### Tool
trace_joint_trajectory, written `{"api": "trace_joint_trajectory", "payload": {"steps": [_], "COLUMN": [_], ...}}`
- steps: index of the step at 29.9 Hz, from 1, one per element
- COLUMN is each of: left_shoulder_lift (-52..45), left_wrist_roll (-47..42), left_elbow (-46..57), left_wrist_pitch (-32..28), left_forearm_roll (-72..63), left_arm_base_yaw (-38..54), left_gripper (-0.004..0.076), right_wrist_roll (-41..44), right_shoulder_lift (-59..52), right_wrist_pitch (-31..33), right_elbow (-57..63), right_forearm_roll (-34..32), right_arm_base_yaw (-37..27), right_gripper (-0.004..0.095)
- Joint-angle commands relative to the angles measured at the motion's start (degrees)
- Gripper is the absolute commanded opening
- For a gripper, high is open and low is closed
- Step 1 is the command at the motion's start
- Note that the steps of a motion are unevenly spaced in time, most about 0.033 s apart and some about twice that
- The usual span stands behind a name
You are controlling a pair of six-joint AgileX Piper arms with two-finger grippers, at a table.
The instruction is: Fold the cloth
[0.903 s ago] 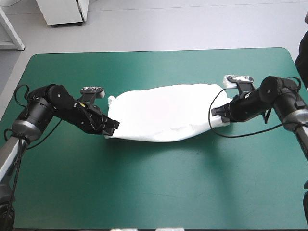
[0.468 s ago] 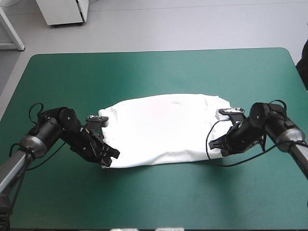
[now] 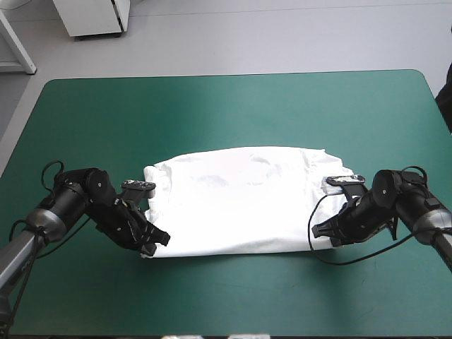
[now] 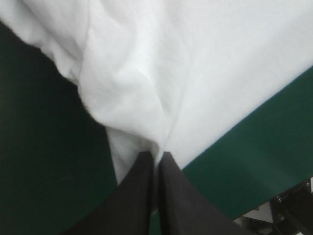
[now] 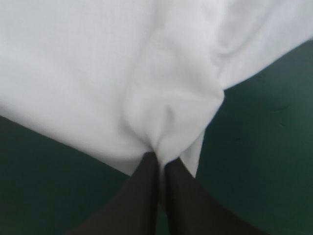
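The white T-shirt (image 3: 236,199) lies folded into a broad band across the middle of the teal-green table, its near edge straight. My left gripper (image 3: 157,240) is low at the shirt's near left corner, shut on the T-shirt. In the left wrist view the black fingers (image 4: 142,186) meet in a point with white cloth (image 4: 195,68) pinched at the tip. My right gripper (image 3: 318,230) holds the near right corner, shut on the T-shirt. In the right wrist view the T-shirt (image 5: 88,68) bunches into a pucker at that gripper (image 5: 159,157).
The teal-green table (image 3: 233,113) stretches bare behind the shirt and in front of it. A black cable loops on the cover beside the right gripper. A white cabinet (image 3: 92,15) stands on the floor beyond the far left edge.
Both grippers have drawn the shirt's held edge toward the table's near side and lowered it. The shirt, lifted and sagging earlier, now lies flat as a doubled band.
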Motion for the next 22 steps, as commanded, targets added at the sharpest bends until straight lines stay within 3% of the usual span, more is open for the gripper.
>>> {"api": "trace_joint_trajectory", "payload": {"steps": [1,6,8,12,15,22], "left_shoulder_lift": [-1.89,-5.69,-8.74,-15.71,-19.08,-12.44], "left_wrist_roll": [-0.39,-1.73,-2.81,-5.59,-9.16,-12.67], "left_elbow": [-1.09,-1.09,-1.21,-3.36,-8.37,-16.17], "left_wrist_pitch": [3.13,4.91,4.91,3.88,-2.08,-11.16], "left_forearm_roll": [-0.85,-0.61,0.40,2.68,7.34,20.72], "left_arm_base_yaw": [-0.44,-0.44,-0.44,-0.44,-0.44,-0.33], "left_gripper": [0.0079,0.0288,0.0359,0.0400,0.0400,0.0405], "right_wrist_roll": [0.03,0.82,3.24,7.20,9.64,9.99], "right_shoulder_lift": [-1.73,-4.96,-7.18,-11.80,-13.00,-12.90], "right_wrist_pitch": [0.38,2.74,3.18,4.14,4.65,4.58], "right_elbow": [-1.15,-1.62,-2.65,-7.86,-12.82,-20.15], "right_forearm_roll": [0.07,-0.98,-4.05,-10.48,-13.25,-13.42], "right_arm_base_yaw": [0.01,0.01,0.01,0.01,0.01,0.01], "right_gripper": [0.0201,0.0527,0.0588,0.0598,0.0598,0.0598]}}
